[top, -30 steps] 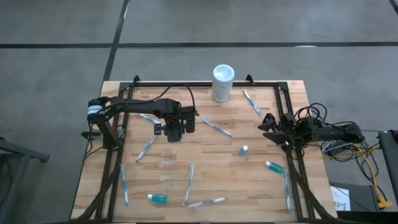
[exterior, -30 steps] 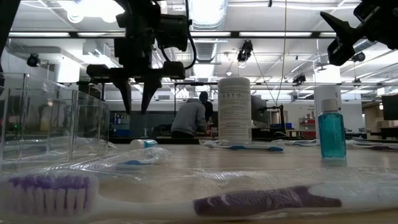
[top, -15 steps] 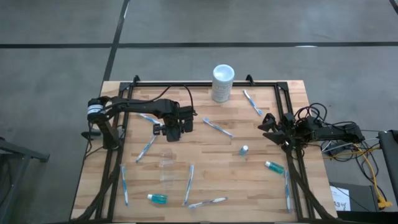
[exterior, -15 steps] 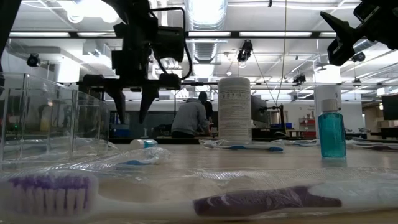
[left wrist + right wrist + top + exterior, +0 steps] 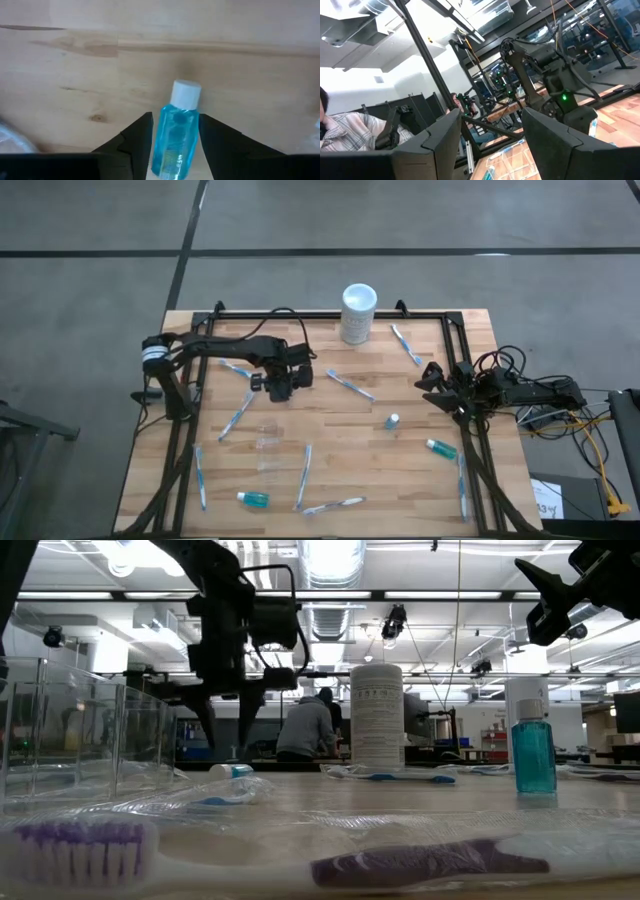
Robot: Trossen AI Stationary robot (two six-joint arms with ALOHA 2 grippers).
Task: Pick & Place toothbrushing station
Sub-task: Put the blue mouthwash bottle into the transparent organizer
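A teal bottle lies between the left hand's parted fingers, flanked, not visibly squeezed.

**Where things sit on the table**

We find the white cylinder at the table's far edge, near its middle. The left gripper hangs over the left-centre; the right gripper waits at the right edge. Between them lies a toothbrush. The clear cup stands nearer the near edge, a bottle before it. Another bottle lies by the right edge, a small bottle just inward of it.
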